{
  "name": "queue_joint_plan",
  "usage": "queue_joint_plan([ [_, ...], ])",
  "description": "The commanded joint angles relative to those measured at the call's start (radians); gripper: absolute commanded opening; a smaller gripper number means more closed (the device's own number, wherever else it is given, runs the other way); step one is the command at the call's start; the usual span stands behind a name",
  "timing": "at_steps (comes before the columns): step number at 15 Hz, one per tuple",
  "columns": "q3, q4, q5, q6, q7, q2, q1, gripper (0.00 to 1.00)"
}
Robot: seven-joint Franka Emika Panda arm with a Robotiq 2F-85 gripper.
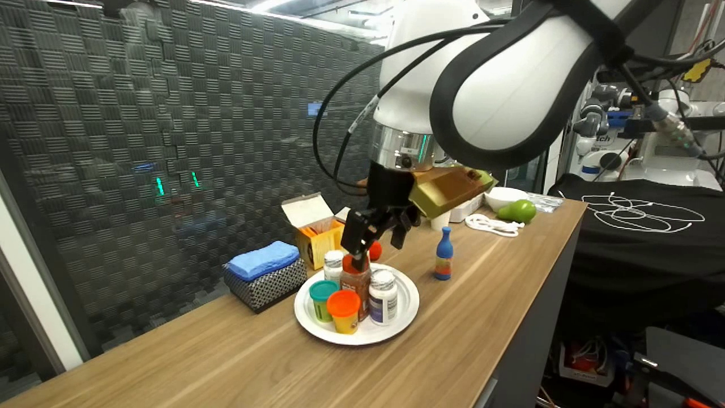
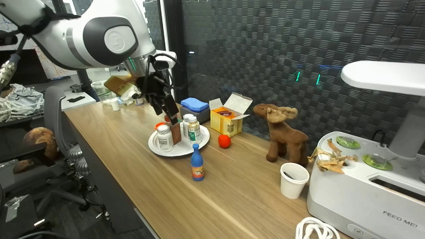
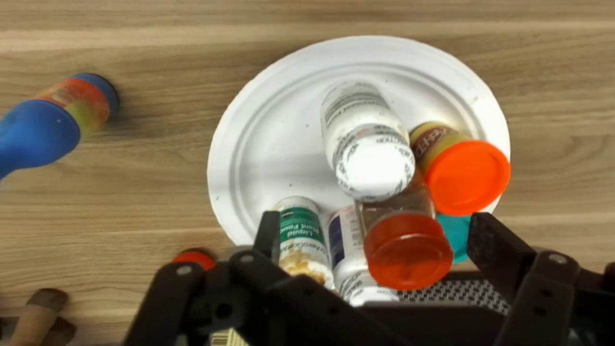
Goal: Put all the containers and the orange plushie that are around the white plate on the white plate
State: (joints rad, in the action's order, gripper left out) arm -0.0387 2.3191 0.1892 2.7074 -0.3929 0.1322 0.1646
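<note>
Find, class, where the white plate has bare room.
In the wrist view, the white plate is bare between left rim, topmost white bottle and green-labelled bottle; a smaller patch lies above the orange-lidded tub. It's crowded around the red-lidded jar.

Reds and Blues on Brown

Paler streaks run through the brown wood-grained surface [image 1: 255, 351]; the round white plate [image 3: 274, 134] has dark specks. Orange tops the yellow plastic tub [image 1: 345, 324], teal the green plastic tub [image 1: 323, 309], red the clear jar [image 1: 354, 281], brown inside. Orange and yellow label the long-necked blue bottle [image 2: 197, 162]. A fine white pattern covers the low rectangular black box [image 1: 266, 290].
</note>
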Motion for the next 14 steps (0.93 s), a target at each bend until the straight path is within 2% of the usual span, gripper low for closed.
queue_joint_plan([
  [1,0.043,0.003,0.056,0.057,-0.177,-0.039,-0.003,1.0],
  [5,0.097,-0.045,0.09,0.111,-0.342,-0.006,-0.024,1.0],
  [9,0.187,-0.124,0.242,0.12,-0.585,0.037,0.004,1.0],
  [10,0.156,-0.072,0.179,0.11,-0.478,0.01,-0.019,1.0],
  [14,0.172,-0.106,0.219,0.11,-0.548,0.032,-0.016,1.0],
])
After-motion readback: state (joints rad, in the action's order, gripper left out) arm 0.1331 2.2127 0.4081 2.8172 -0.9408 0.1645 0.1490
